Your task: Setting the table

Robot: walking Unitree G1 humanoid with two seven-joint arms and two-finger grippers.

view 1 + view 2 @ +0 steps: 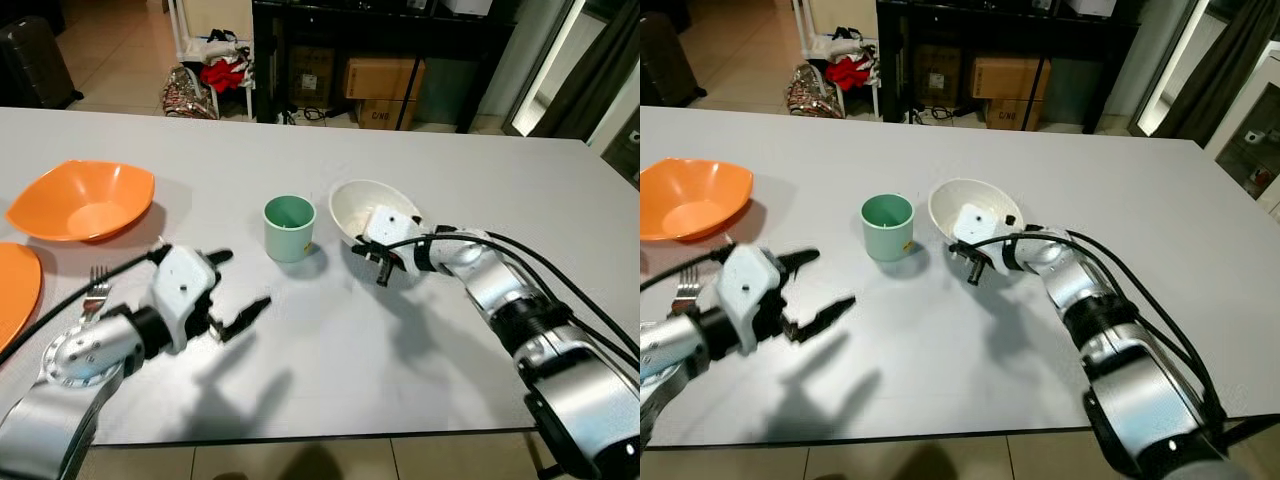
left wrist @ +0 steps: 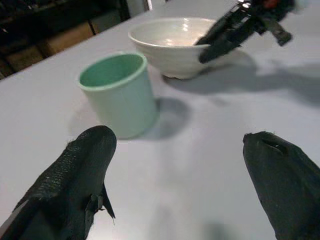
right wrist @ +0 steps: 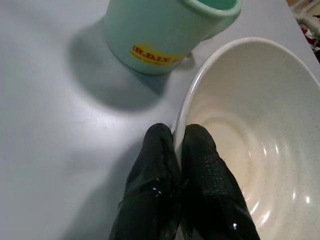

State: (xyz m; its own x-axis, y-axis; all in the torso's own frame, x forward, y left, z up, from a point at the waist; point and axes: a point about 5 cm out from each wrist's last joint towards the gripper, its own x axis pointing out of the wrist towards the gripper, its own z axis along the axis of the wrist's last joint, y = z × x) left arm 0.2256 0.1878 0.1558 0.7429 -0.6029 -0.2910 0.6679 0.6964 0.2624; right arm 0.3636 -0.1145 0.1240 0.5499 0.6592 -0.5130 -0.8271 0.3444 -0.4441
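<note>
Bare table (image 1: 330, 350) lies open between the two arms, toward 6 o'clock of the green cup (image 1: 289, 227). The cup blocks the way at 9 o'clock of the white bowl (image 1: 352, 207), just beside it; the right gripper (image 3: 176, 145) pinching the rim bars 6 o'clock

1. An orange plate (image 1: 15, 290) at the table's left is cut off by the frame edge.
2. A fork (image 1: 96, 290) lies partly hidden behind the left arm.
3. The right gripper (image 1: 378, 262) covers the white bowl's (image 1: 352, 205) near rim.
4. Yellow lettering on the green cup (image 3: 165, 35) is too blurred to read.
</note>
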